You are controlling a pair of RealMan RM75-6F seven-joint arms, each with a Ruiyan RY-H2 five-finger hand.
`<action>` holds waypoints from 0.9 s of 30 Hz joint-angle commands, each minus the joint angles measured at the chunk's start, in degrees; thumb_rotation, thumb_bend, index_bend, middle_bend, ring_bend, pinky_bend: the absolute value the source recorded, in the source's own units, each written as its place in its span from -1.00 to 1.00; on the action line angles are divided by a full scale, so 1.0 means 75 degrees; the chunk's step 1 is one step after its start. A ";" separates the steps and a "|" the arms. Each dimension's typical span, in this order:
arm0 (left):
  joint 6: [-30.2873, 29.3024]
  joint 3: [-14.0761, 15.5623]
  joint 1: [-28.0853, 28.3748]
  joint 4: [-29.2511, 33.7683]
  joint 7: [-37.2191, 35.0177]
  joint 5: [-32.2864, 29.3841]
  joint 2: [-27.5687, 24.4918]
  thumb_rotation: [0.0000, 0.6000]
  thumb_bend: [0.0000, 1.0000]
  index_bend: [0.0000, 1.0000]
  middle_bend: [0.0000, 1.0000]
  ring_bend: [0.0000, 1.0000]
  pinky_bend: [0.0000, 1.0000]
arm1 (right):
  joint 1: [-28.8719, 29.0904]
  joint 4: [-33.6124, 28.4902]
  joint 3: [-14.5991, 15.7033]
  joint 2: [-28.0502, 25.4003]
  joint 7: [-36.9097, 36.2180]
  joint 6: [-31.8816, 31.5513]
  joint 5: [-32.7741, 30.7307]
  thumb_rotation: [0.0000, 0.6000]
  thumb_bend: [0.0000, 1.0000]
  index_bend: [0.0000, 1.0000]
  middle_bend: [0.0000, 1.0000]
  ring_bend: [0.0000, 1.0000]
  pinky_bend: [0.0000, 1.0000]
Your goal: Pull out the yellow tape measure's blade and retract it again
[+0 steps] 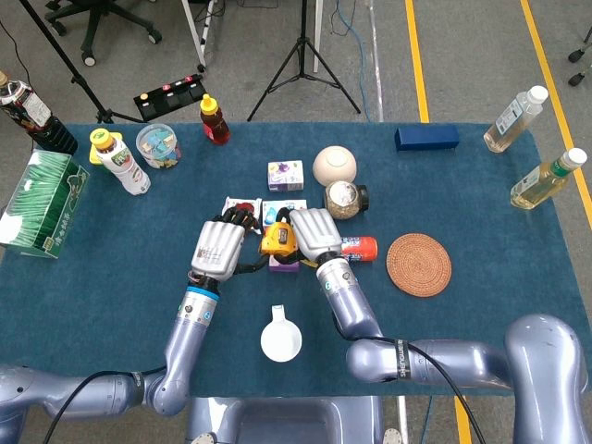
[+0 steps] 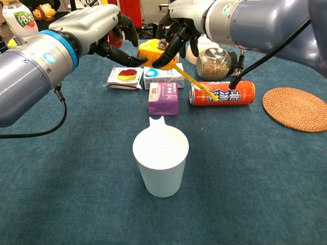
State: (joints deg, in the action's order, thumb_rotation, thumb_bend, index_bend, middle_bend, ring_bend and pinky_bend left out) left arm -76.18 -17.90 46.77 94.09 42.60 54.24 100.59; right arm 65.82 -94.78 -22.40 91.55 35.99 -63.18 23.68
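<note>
The yellow tape measure hangs in the air above the small boxes, between my two hands. My right hand grips its top and right side with curled fingers. My left hand meets it from the left, thumb tip pressed on the case's lower left. A short length of yellow blade slants down to the right. Its free tip lies over the orange can, with no hand on it.
A white cup stands in front. Under the tape measure lie a purple box, a white box and a red-yellow packet. A glass jar and a woven coaster sit to the right.
</note>
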 commanded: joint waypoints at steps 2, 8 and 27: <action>-0.0006 0.0008 -0.0016 0.0032 0.0001 0.0009 -0.0030 0.35 -0.47 -0.29 -0.44 -0.57 -0.16 | -0.0011 -0.0015 0.0004 -0.0029 -0.0013 0.0001 0.0003 0.69 -0.51 0.07 0.03 0.15 0.32; -0.0019 0.0023 -0.0051 0.0107 -0.0006 0.0035 -0.0101 0.39 -0.39 -0.28 -0.44 -0.57 -0.16 | -0.0024 -0.0015 0.0008 -0.0052 -0.0043 -0.0006 0.0013 0.70 -0.51 0.07 0.03 0.15 0.32; 0.0026 0.0060 -0.0152 0.0227 -0.0104 0.0047 -0.0351 0.36 -0.27 -0.29 -0.44 -0.57 -0.16 | -0.0053 -0.0001 0.0017 -0.0118 -0.0077 -0.0036 0.0012 0.69 -0.51 0.07 0.03 0.15 0.32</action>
State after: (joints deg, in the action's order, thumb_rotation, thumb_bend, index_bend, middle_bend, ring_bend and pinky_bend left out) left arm -76.00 -17.48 45.65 95.79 41.84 54.57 97.98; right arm 65.43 -94.79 -22.28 90.67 35.41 -63.44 23.76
